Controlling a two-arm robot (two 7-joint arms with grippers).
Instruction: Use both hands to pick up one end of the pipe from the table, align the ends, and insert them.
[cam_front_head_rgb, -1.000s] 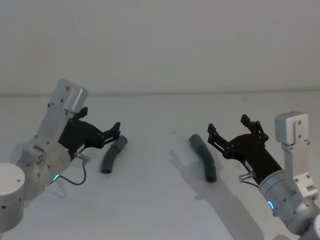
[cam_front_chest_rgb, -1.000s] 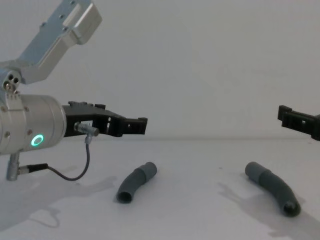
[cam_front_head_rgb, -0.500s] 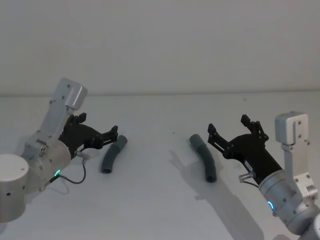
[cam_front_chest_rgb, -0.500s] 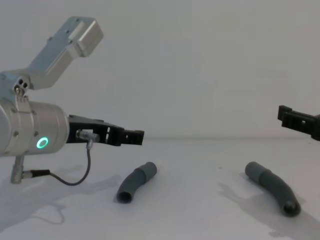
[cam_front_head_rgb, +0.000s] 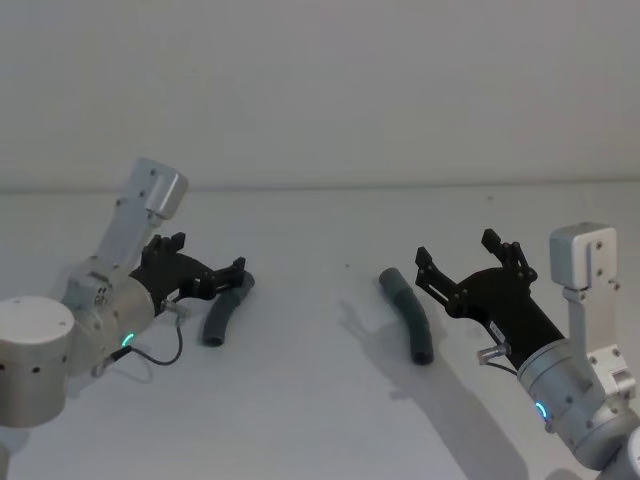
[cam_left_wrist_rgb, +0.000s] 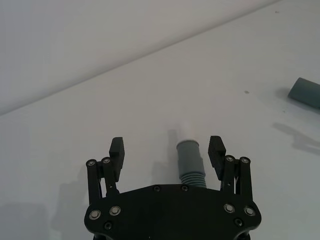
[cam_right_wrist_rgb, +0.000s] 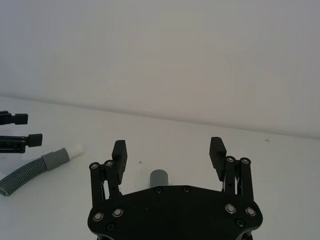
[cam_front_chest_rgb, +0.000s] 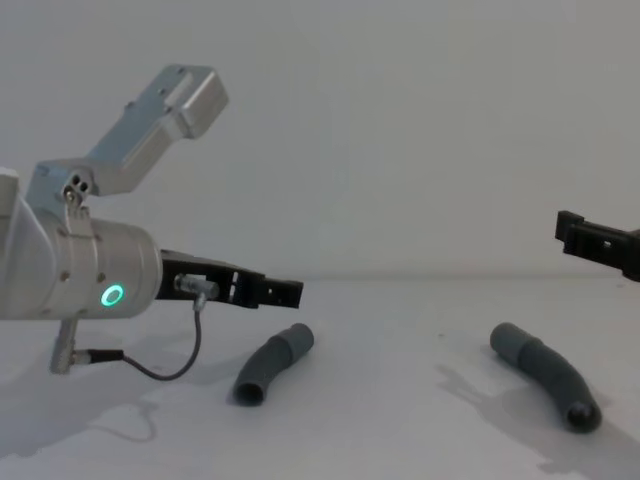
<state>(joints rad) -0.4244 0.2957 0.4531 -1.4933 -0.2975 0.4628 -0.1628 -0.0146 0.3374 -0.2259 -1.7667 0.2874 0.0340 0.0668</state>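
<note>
Two curved dark-grey pieces of the pipe lie apart on the white table (cam_front_head_rgb: 310, 410). The left piece (cam_front_head_rgb: 224, 310) (cam_front_chest_rgb: 271, 362) has a collar and a narrow white tip (cam_left_wrist_rgb: 186, 136) at its far end. My left gripper (cam_front_head_rgb: 210, 263) (cam_left_wrist_rgb: 166, 147) (cam_front_chest_rgb: 280, 291) hovers low over that collar end, open, with the piece (cam_left_wrist_rgb: 190, 159) between its fingers and untouched. The right piece (cam_front_head_rgb: 408, 316) (cam_front_chest_rgb: 545, 373) shows an open round mouth at its near end. My right gripper (cam_front_head_rgb: 456, 250) (cam_right_wrist_rgb: 168, 147) is open above and beside it, holding nothing; its grey end (cam_right_wrist_rgb: 159, 177) shows just below the fingers.
A plain white wall rises behind the table's far edge. A thin black cable (cam_front_chest_rgb: 165, 365) loops under the left wrist. Bare table lies between the two pieces.
My left arm has come down and forward, bringing its open gripper closer over the left piece's collar end. The right arm and both pieces have stayed put.
</note>
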